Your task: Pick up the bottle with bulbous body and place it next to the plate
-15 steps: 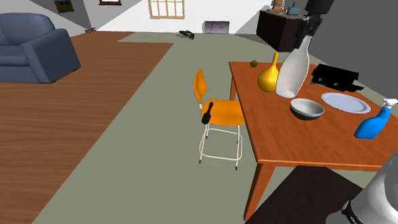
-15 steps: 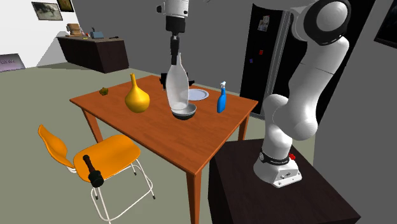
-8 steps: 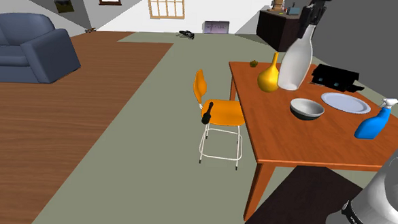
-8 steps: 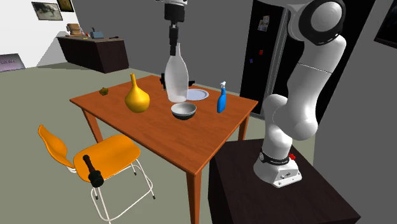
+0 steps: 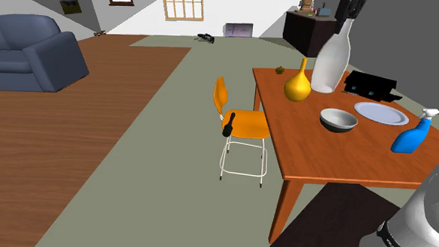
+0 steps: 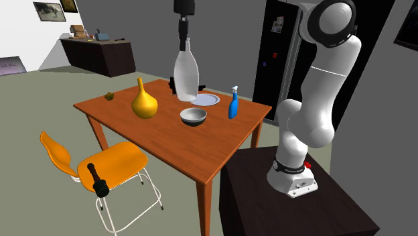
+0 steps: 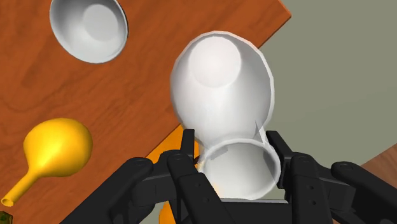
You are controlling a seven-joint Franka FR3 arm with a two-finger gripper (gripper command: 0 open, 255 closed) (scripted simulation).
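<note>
The wooden table is the biggest thing here. Above it the white bottle hangs neck up, off the surface, and the shoulder view puts it between the yellow vase and the white plate, behind the grey bowl. The wrist view shows the gripper with its fingers clamped on the bottle's neck. The bottle is higher than it was half a second ago.
</note>
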